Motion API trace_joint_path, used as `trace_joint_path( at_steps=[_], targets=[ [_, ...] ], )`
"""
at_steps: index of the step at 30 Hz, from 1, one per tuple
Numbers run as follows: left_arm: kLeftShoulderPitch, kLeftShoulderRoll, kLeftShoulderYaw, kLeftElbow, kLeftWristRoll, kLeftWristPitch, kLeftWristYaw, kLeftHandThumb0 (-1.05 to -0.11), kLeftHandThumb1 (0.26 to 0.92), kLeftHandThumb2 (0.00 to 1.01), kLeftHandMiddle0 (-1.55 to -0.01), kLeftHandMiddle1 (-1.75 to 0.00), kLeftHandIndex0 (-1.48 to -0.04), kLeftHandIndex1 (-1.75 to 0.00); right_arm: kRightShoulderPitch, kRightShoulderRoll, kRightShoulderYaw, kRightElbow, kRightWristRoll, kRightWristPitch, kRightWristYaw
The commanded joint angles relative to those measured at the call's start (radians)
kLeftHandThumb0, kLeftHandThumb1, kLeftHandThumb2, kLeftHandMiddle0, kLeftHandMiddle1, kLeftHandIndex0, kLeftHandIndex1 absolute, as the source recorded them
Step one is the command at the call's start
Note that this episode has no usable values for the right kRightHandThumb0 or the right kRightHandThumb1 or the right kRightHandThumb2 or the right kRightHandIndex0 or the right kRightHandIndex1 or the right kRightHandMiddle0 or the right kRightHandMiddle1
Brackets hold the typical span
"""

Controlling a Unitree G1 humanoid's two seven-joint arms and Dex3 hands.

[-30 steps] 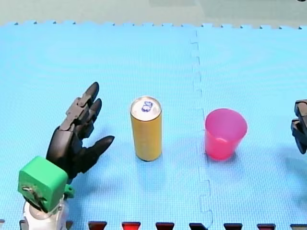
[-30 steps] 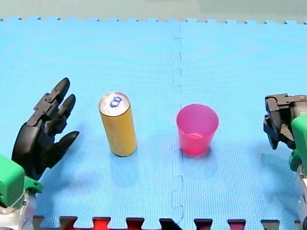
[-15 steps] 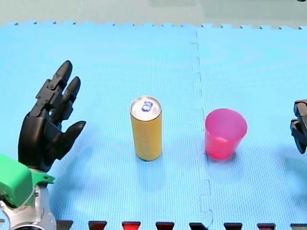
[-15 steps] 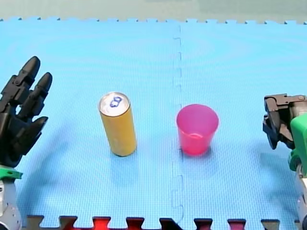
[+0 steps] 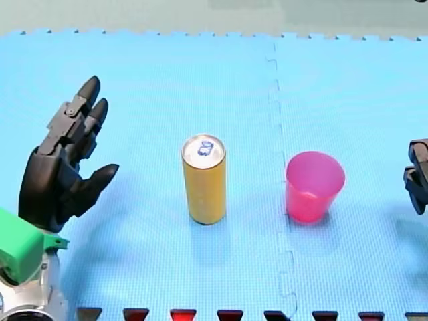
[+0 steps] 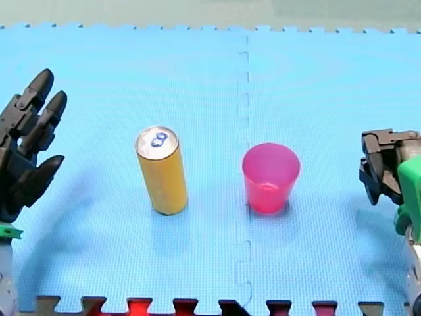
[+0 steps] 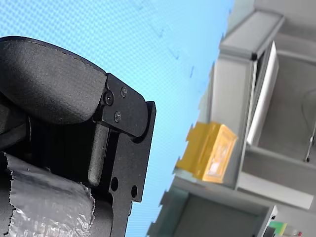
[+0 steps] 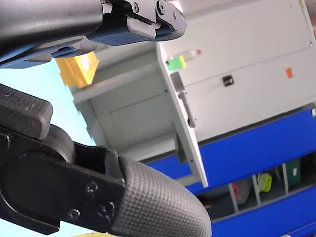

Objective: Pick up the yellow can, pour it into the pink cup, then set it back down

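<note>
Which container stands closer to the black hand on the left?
The yellow can: it stands between the left hand and the pink cup, which sits past the mat seam, nearer the right hand.

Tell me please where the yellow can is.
In the head views, the yellow can stands upright on the mat between the left hand and the pink cup.

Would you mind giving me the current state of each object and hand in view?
yellow can: upright on the mat, in neither hand.
pink cup: upright, mouth up, to the right of the can and apart from it.
left hand: open, holding nothing, to the left of the can.
right hand: open, holding nothing, at the mat's right side.
blue foam mat: flat, tiles interlocked.
</note>
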State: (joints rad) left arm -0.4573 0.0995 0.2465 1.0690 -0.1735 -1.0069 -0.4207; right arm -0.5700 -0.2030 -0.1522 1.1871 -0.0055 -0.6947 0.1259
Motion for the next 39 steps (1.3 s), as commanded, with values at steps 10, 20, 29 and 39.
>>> trace_joint_path(
  at_steps=[10, 20, 29, 39],
  targets=[
    [0.017, 0.005, -0.037, -0.048, 0.036, 0.048, 0.066, -1.048, 0.921, 0.10, -0.23, -0.01, -0.23, 0.00, 0.000, -0.002, -0.004, -0.004, 0.007, 0.001, 0.001],
    [0.016, 0.005, -0.068, -0.033, 0.090, 0.047, 0.134, -1.048, 0.916, 0.07, -0.22, 0.00, -0.22, 0.00, 0.001, -0.004, -0.006, -0.005, 0.008, 0.003, 0.004],
    [0.003, 0.006, -0.098, 0.016, 0.106, 0.092, 0.108, -1.048, 0.920, 0.04, -0.22, 0.00, -0.22, 0.00, 0.004, -0.008, -0.008, -0.009, 0.008, 0.003, 0.008],
    [0.014, 0.004, -0.143, 0.034, 0.172, 0.096, 0.146, -1.048, 0.921, 0.05, -0.23, -0.01, -0.20, 0.00, 0.011, -0.011, -0.005, -0.014, 0.005, -0.005, 0.013]
  ],
)
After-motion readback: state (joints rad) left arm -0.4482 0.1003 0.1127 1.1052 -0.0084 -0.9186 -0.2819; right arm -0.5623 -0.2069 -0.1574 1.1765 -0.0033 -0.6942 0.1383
